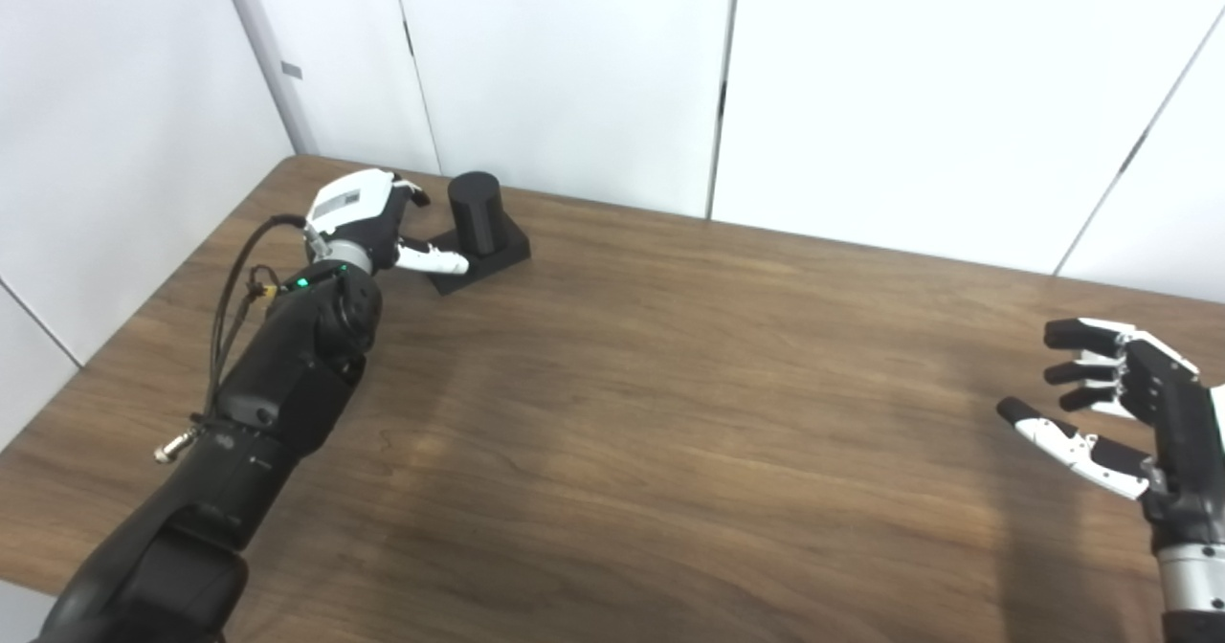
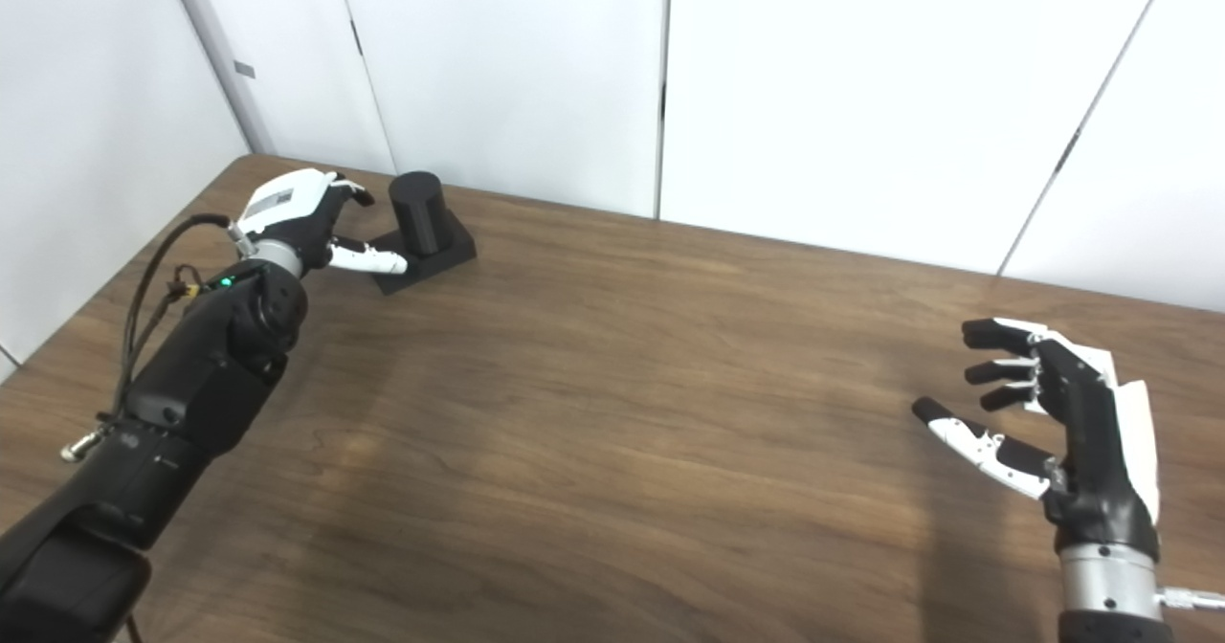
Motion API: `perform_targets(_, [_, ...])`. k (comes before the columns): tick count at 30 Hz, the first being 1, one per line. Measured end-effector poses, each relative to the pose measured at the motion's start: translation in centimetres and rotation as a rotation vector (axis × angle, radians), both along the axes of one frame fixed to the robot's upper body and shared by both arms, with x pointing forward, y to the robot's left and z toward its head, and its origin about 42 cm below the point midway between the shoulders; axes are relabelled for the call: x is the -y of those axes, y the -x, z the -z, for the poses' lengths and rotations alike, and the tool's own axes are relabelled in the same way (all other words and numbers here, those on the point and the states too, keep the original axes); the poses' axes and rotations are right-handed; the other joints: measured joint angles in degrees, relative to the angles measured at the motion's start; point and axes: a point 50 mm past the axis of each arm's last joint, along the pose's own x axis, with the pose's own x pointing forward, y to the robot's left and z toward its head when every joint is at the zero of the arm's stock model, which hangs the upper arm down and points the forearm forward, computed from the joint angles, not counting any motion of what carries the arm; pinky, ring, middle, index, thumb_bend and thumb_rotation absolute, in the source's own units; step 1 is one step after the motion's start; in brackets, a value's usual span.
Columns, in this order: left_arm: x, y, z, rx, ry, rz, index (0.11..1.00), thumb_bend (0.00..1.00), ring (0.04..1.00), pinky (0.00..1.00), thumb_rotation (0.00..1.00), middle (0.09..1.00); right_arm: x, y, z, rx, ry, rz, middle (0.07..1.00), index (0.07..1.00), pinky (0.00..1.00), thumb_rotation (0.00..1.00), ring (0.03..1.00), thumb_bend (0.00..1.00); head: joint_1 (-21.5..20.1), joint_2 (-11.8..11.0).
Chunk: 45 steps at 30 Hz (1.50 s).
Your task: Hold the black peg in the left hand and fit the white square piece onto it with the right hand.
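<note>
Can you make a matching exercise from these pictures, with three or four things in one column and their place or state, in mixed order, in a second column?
Things
1. black peg
2. left hand
3. right hand
4. table

Places or states
A. open, holds nothing, at the right edge
B. brown wood, bears the peg
C. upright on a square base, far left corner
D. right beside the peg's base, thumb along it, peg not yet lifted

Pairs: 1-C, 2-D, 3-A, 4-B

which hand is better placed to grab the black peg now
Left. The left hand is right beside the black peg, thumb by its base; the right hand hangs open, far across the table.
</note>
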Motion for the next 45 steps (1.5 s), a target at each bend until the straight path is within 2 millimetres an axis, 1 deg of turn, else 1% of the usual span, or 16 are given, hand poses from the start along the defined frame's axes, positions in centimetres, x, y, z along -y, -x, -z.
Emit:
perform_targets(3, [-0.1,-0.2,0.4,-0.014,-0.002,-0.007,0.827,0.99,0.995,0.93,0.49,0.984,0.0,0.0,0.0,0.0,0.001,0.0,0.673,0.646,0.45,0.0,0.565,0.51,-0.3,0.1])
perform_targets(5, [-0.1,-0.3,0.7,-0.023,-0.002,-0.011,0.827,0.99,0.994,0.93,0.49,0.983,0.0,0.0,0.0,0.002,0.002,0.0,0.673,0.646,0.45,0.0,0.565,0.51,-0.3,0.2])
perform_targets(10, [-0.2,-0.4,1.9,-0.042,0.001,-0.025,0.819,0.97,0.978,0.9,0.49,0.97,-0.1,0.0,-0.1,0.005,0.002,0.0,0.673,0.645,0.45,0.0,0.566,0.51,-0.4,0.3])
perform_targets(13, [-0.5,-0.3,2.7,-0.052,-0.003,-0.028,0.812,0.96,0.977,0.9,0.47,0.965,-0.1,0.1,-0.2,0.006,0.003,0.0,0.673,0.645,0.45,0.0,0.564,0.51,-0.4,0.4])
perform_targets(15, [-0.6,-0.4,3.0,-0.058,0.004,-0.025,0.811,0.97,0.983,0.91,0.48,0.967,-0.1,0.1,-0.1,0.005,0.002,0.0,0.673,0.644,0.45,0.0,0.563,0.51,-0.4,0.4])
perform_targets(17, [-0.7,-0.4,3.3,-0.068,0.008,-0.028,0.818,0.96,0.996,0.95,0.48,0.977,-0.2,0.1,-0.1,0.004,0.003,0.0,0.672,0.643,0.44,0.0,0.559,0.51,-0.6,0.3])
perform_targets(19, [-0.7,-0.5,3.2,-0.067,0.01,-0.027,0.808,0.95,0.985,0.92,0.47,0.971,-0.2,0.1,-0.1,0.004,0.003,0.0,0.671,0.64,0.44,0.0,0.561,0.51,-0.6,0.3])
perform_targets(24, [-0.4,-1.0,3.1,-0.067,-0.001,-0.019,0.809,0.95,0.976,0.9,0.46,0.966,-0.2,0.1,-0.1,0.004,0.008,0.002,0.67,0.636,0.44,0.0,0.565,0.51,-1.1,0.3])
perform_targets(28, [-0.2,-1.5,3.2,-0.065,-0.017,-0.019,0.792,0.92,0.97,0.88,0.44,0.964,-0.3,0.1,-0.2,0.007,0.006,0.001,0.673,0.634,0.45,0.0,0.576,0.51,-1.5,0.4])
perform_targets(38, [-0.1,-2.4,3.1,-0.072,-0.023,0.007,0.752,0.85,0.969,0.87,0.38,0.959,-0.5,0.5,-0.6,0.015,-0.001,0.004,0.679,0.637,0.46,0.0,0.589,0.51,-1.9,0.5])
perform_targets(45, [0.2,-3.0,2.8,-0.07,-0.01,0.034,0.67,0.82,0.949,0.79,0.33,0.935,-0.4,0.5,-0.6,0.016,0.002,0.006,0.662,0.621,0.45,0.0,0.577,0.51,-1.8,0.8])
